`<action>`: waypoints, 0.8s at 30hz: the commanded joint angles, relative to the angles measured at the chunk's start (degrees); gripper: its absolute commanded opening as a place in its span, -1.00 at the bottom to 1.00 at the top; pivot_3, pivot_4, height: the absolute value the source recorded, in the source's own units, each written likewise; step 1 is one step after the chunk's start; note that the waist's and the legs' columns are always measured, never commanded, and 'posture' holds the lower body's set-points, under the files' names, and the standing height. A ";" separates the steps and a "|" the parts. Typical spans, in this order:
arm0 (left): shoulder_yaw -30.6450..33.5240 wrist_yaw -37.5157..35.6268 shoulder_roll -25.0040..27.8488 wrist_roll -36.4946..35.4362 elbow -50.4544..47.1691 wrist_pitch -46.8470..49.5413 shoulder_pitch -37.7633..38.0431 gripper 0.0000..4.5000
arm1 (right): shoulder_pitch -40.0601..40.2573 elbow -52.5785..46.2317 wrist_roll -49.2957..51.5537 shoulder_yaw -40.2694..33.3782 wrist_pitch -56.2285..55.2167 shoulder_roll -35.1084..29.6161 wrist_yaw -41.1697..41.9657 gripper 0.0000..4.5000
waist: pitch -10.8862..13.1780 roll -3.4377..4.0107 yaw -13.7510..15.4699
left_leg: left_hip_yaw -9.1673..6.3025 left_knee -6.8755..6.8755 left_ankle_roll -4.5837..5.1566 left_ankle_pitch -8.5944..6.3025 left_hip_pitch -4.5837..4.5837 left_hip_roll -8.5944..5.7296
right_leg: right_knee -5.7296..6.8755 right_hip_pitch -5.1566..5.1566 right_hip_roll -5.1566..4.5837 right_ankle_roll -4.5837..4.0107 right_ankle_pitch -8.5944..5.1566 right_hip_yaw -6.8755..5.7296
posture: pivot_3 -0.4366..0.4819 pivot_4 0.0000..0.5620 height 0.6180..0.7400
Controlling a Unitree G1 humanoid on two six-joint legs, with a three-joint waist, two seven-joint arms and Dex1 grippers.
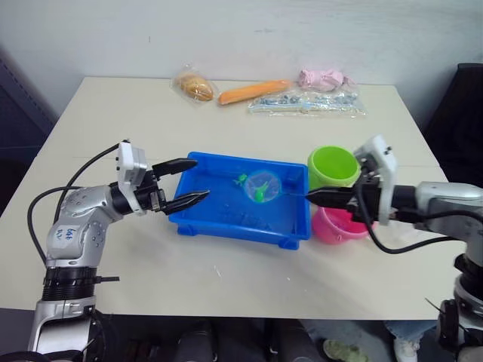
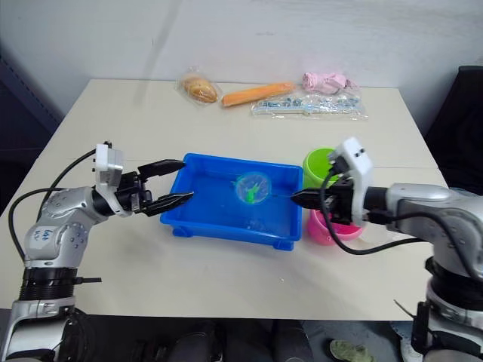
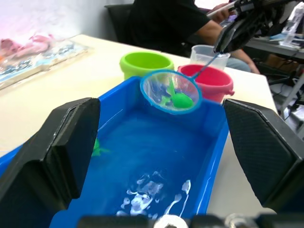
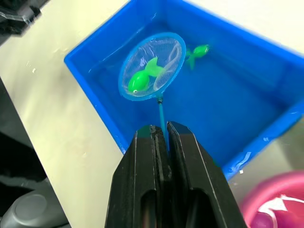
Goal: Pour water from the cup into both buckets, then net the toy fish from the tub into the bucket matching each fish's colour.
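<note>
Pinching the thin handle, the right gripper (image 4: 160,135) has its two black fingers clenched on the small round blue-rimmed net (image 4: 152,66), which hangs over the shallow rectangular bright blue plastic tub (image 1: 226,219) with a tiny green plastic fish (image 4: 138,81) inside its mesh. Another green fish (image 4: 198,50) lies in the tub's water. At the tub's opposite end, the left gripper (image 1: 186,182) is spread wide, straddling its corner. Beside the tub stand the lime green round bucket (image 1: 332,167) and the pink one (image 1: 336,226).

fish (image 4: 139,81) in net (image 4: 151,66), over tub (image 1: 226,222)
</note>
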 commanded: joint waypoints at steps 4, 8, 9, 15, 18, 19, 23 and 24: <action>-1.46 -0.71 -2.78 -1.64 0.38 -0.16 -4.58 0.98 | 2.83 0.08 0.54 -12.18 0.53 -5.94 -1.86 -1.00 | 0.00 0.00 0.77 | 0.00 0.04 0.00 0.00 0.00 -0.04 | 0.00 0.02 0.00 0.01 0.01 0.00 | -0.05 -0.47 1.00; -1.85 -1.39 -3.58 -1.87 1.13 -0.02 -5.68 0.98 | 7.08 2.63 -4.19 -12.56 -3.60 -10.51 -3.41 -1.00 | 0.00 0.00 1.22 | 0.04 0.04 0.00 0.00 0.02 -0.27 | -0.01 0.02 0.02 0.01 0.01 0.02 | -0.05 -0.47 1.00; -1.98 -1.52 -3.64 -1.86 1.17 -0.04 -5.69 0.98 | 7.73 3.07 -4.78 -12.35 -4.57 -11.04 -3.53 -1.00 | 0.00 0.00 1.19 | 0.04 0.04 0.00 0.00 0.02 -0.30 | -0.01 0.02 0.02 0.01 0.01 0.02 | -0.05 -0.47 1.00; -2.27 -2.29 -4.24 -2.29 0.75 0.36 -5.31 0.98 | 10.33 6.70 -14.07 -5.50 -13.56 -11.26 -8.43 -1.00 | 0.00 0.00 1.27 | 0.03 0.05 -0.01 0.02 0.04 -0.33 | 0.02 0.02 0.01 0.02 0.01 0.03 | -0.05 -0.47 1.00; -2.30 -2.13 -4.27 -2.31 0.42 0.53 -5.11 0.98 | 10.95 8.10 -18.10 -2.74 -19.79 -9.88 -10.06 -1.00 | 0.00 0.00 1.29 | 0.02 0.05 -0.02 0.03 0.04 -0.35 | 0.02 0.02 0.00 0.02 0.01 0.03 | -0.05 -0.47 1.00; -2.33 -2.09 -4.26 -2.30 0.30 0.56 -5.01 0.98 | 10.94 8.45 -18.95 -2.12 -21.40 -9.55 -10.26 -1.00 | 0.00 0.00 1.26 | 0.03 0.06 -0.01 0.03 0.03 -0.37 | 0.02 0.02 -0.01 0.03 0.01 0.03 | -0.05 -0.47 1.00; -2.27 -1.80 -4.22 -2.35 -0.33 0.76 -4.33 0.98 | 11.13 9.41 -23.72 2.01 -27.72 -9.66 -10.83 -1.00 | 0.00 0.00 1.24 | 0.02 0.06 -0.01 0.04 0.04 -0.37 | 0.01 0.03 0.00 0.05 0.02 0.02 | -0.05 -0.47 1.00; -2.22 -1.69 -4.24 -2.39 -0.43 0.81 -4.22 0.98 | 11.21 9.64 -25.08 2.99 -29.51 -9.86 -10.96 -1.00 | 0.00 0.00 1.24 | 0.02 0.06 -0.01 0.04 0.04 -0.37 | 0.01 0.04 0.00 0.04 0.02 0.02 | -0.05 -0.47 1.00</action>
